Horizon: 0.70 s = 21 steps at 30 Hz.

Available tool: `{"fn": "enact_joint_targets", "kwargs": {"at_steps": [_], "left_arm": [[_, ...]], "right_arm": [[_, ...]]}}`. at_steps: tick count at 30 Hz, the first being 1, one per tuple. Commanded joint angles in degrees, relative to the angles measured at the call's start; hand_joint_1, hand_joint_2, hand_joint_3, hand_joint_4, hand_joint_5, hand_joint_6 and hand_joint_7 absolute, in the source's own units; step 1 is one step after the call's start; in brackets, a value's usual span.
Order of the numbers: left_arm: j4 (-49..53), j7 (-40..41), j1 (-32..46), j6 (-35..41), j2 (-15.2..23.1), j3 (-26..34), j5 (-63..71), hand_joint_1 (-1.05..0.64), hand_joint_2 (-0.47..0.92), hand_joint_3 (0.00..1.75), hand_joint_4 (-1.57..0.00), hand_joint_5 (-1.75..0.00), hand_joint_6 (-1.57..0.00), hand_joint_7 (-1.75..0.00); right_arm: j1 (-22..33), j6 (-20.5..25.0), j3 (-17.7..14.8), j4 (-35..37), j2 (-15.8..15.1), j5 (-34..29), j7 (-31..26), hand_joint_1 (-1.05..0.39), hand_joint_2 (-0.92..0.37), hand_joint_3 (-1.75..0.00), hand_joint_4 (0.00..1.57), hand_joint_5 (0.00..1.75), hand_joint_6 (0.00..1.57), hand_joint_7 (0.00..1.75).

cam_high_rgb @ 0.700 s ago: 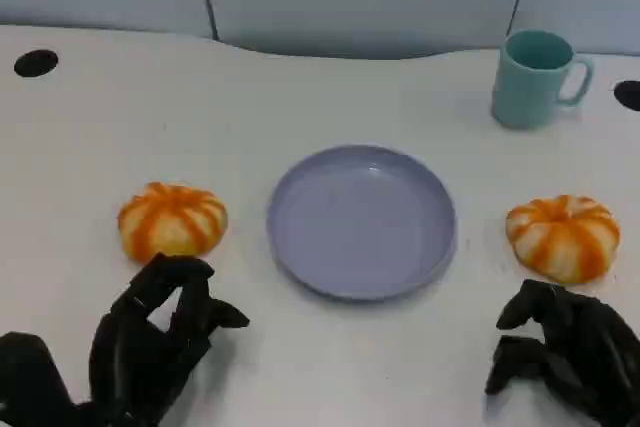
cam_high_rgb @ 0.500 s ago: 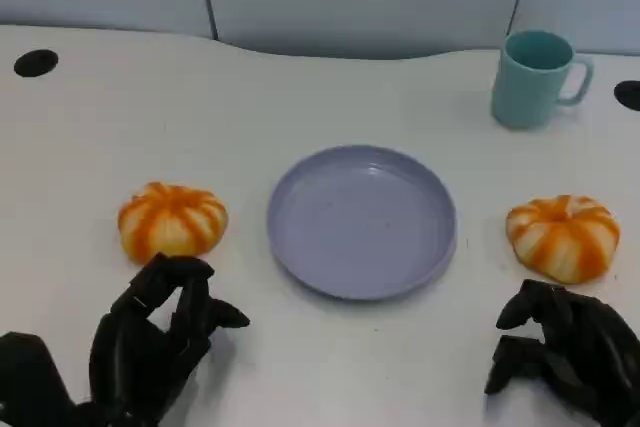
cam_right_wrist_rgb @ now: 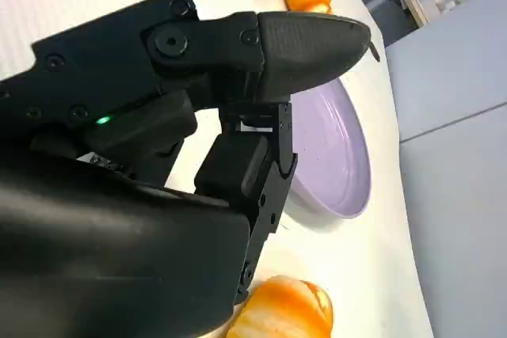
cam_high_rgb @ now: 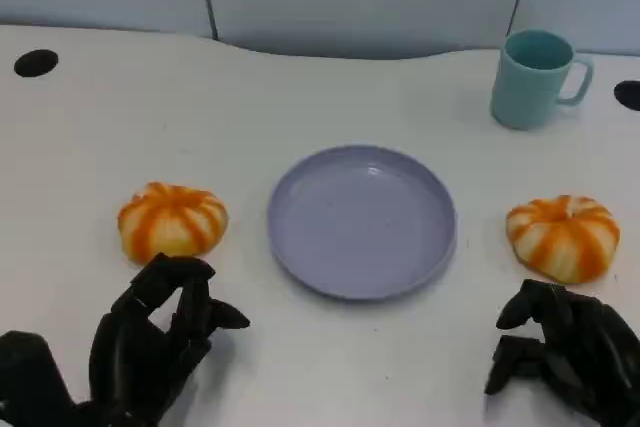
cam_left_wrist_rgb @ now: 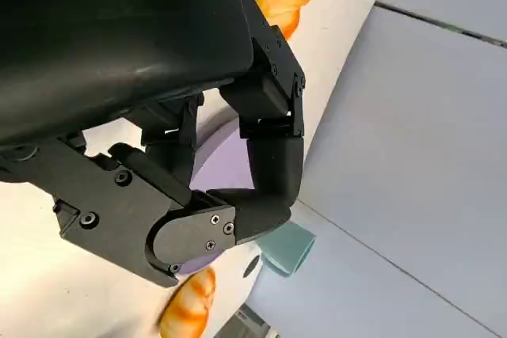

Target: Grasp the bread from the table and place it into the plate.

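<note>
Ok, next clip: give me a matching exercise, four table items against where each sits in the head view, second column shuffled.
Items:
1. plate
2. mug
3. left bread
4. right bread

Places:
A. just beyond the right hand
B. far right of the table
C. centre, between the breads
D. just beyond the left hand

Pairs: 1-C, 2-B, 3-D, 4-A

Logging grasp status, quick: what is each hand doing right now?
Left hand: fingers curled in, holding nothing.
Right hand: fingers curled in, holding nothing.
</note>
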Motion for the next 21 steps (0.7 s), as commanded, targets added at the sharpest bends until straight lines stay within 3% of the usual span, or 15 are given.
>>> {"fn": "enact_joint_targets", "kwargs": {"at_steps": [1, 12, 16, 17, 19, 21], "left_arm": [[-0.15, -0.16, -0.21, -0.13, 0.92, 0.23, 0.03, -0.43, 0.54, 0.81, -0.69, -1.58, -0.68, -1.34], [0.39, -0.52, -0.32, -1.13, 0.94, 0.36, 0.16, -0.42, 0.54, 0.84, -0.7, -1.54, -0.67, -1.34], [2.51, -2.19, -0.54, -8.69, 2.0, -0.86, 4.42, -0.44, 0.59, 0.82, -0.66, -1.49, -0.62, -1.31], [3.23, -2.43, -0.68, -10.87, 2.21, -1.06, 5.44, -0.45, 0.66, 0.71, -0.66, -1.36, -0.66, -1.07], [4.82, -3.4, -1.09, -15.96, 2.8, -1.43, 7.33, -0.45, 0.73, 0.6, -0.67, -1.27, -0.71, -0.88], [6.55, -4.93, -1.69, -21.54, 4.35, -2.3, 9.83, -0.42, 0.85, 0.33, -0.64, -1.05, -0.75, -0.44]], "right_arm": [[0.08, 0.68, -0.48, 0.19, -0.28, 0.49, -0.02, -0.42, -0.92, -0.41, 1.25, 1.05, 1.13, 1.01], [0.28, -0.43, -0.29, 0.43, -0.23, -0.07, -0.1, -0.41, -0.92, -0.42, 1.25, 1.05, 1.13, 1.01], [0.02, -0.24, -0.19, 0.55, 0.02, -0.23, -0.62, -0.41, -0.92, -0.42, 1.25, 1.06, 1.14, 1.01], [-0.09, -0.42, -0.15, 0.74, 0.07, -0.31, -0.64, -0.42, -0.92, -0.42, 1.25, 1.06, 1.14, 1.01], [-0.43, -0.4, -0.14, 1.2, 0.15, -0.16, -0.43, -0.42, -0.92, -0.42, 1.25, 1.06, 1.15, 1.01], [-0.83, 0.14, -0.08, 1.49, 0.13, 0.0, -0.27, -0.43, -0.92, -0.42, 1.25, 1.05, 1.15, 1.0]]}}
